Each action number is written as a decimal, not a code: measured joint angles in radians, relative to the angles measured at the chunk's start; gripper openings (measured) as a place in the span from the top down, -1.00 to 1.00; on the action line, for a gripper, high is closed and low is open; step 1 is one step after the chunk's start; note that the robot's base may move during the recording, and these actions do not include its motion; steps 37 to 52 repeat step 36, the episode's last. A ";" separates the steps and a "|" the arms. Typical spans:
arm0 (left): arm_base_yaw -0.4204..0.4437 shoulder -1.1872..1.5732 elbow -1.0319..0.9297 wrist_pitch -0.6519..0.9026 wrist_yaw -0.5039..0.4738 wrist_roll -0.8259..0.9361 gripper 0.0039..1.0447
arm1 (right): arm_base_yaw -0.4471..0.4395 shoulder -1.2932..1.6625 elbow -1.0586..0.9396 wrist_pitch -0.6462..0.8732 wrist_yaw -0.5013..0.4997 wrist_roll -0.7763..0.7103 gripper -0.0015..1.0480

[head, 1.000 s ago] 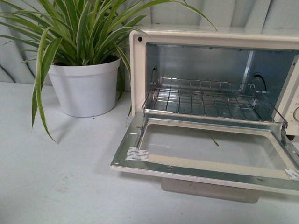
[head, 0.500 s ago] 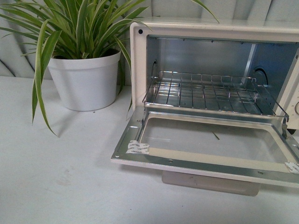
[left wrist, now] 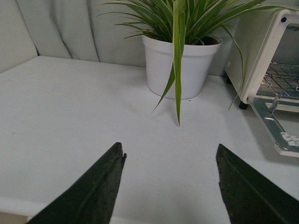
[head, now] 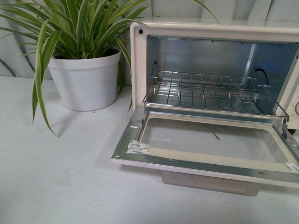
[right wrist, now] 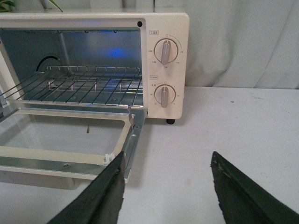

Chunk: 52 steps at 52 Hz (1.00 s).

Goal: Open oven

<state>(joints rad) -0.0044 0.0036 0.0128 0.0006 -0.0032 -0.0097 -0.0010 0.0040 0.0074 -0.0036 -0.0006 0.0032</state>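
The cream-white oven [head: 140, 65] stands at the right of the front view with its glass door [head: 210, 142] folded down flat toward me. The wire rack [head: 205, 93] shows inside the lit cavity. The bar handle [head: 210, 183] hangs under the door's front edge. In the right wrist view the oven [right wrist: 170, 28] shows two dials, and my right gripper [right wrist: 166, 161] is open over the white table beside the door's corner. My left gripper [left wrist: 170, 151] is open above bare table, well apart from the oven [left wrist: 266, 51]. Neither arm shows in the front view.
A spider plant in a white pot [head: 84, 81] stands left of the oven, its leaves drooping over the table [head: 56, 177]. A grey curtain [right wrist: 243, 42] hangs behind. The pot [left wrist: 180, 63] sits ahead of my left gripper, with one long leaf [left wrist: 177, 70] hanging down.
The front view shifted slightly between one second and half a second ago, so the oven and plant sit a little higher in frame. Since then nothing has moved; the door stays down.
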 joint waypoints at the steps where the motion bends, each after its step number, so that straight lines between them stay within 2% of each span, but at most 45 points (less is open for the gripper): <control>1: 0.000 0.000 0.000 0.000 0.000 0.000 -0.24 | 0.000 0.000 0.000 0.000 0.000 0.000 -0.11; 5: 0.000 0.000 0.000 0.000 0.000 0.000 -0.55 | 0.000 0.000 0.000 0.000 0.000 0.000 -0.38; 11: 0.000 0.000 0.000 0.000 0.000 0.002 -0.91 | 0.000 0.000 0.000 0.000 0.000 0.000 -0.76; 12: 0.000 0.000 0.000 0.000 0.000 0.002 -0.92 | 0.000 0.000 0.000 0.000 0.000 0.000 -0.84; 14: 0.000 0.000 0.000 0.000 0.000 0.002 -0.87 | 0.000 0.000 0.000 0.000 0.000 0.000 -0.83; 52: 0.000 0.000 0.000 0.000 0.000 0.002 -0.88 | 0.000 0.000 0.000 0.000 0.000 0.000 -0.82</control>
